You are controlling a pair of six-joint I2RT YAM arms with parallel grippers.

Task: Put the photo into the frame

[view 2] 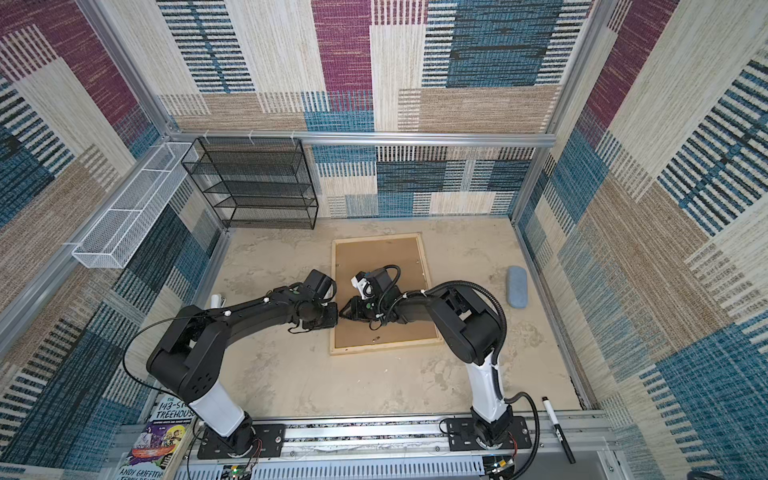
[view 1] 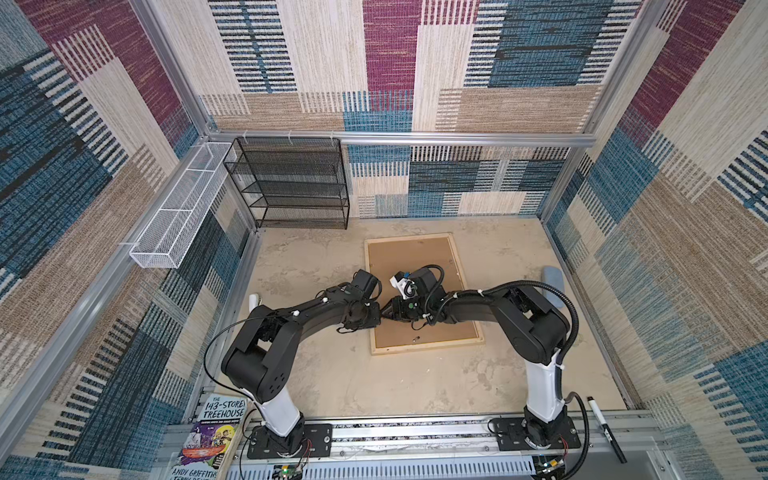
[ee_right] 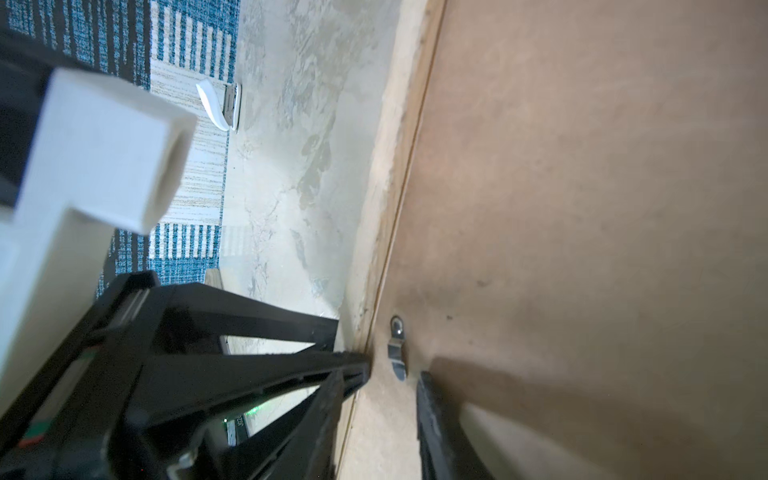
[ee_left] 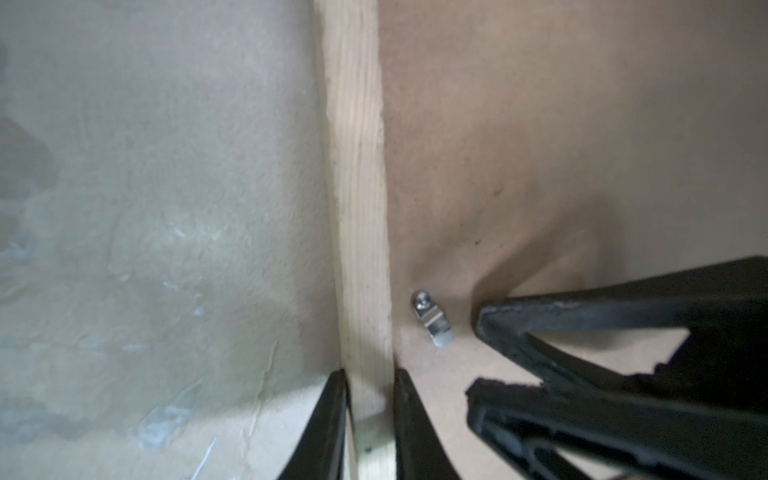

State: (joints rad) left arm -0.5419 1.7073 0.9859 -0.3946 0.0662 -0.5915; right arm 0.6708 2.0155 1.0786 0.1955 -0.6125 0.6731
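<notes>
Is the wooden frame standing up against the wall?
No, in a top view the frame lies flat on the table, with its brown backing facing up.

The frame (view 1: pixel 428 346) lies flat and face down near the middle of the table (view 1: pixel 316 374), somewhat closer to the far edge. Its long sides run from near to far (slightly skewed to the table's edges). Thin pale natural-wood rails enclose a brown hardboard backing (view 1: pixel 399 257) seated inside them. In the left wrist view one long rail shows its grain, and a small metal turn clip (ee_left: pixel 432 320) sits on the backing just beside it. The left gripper (ee_left: pixel 370 374) has its fingers (ee_left: pixel 328 424) against either side of this rail.
</notes>
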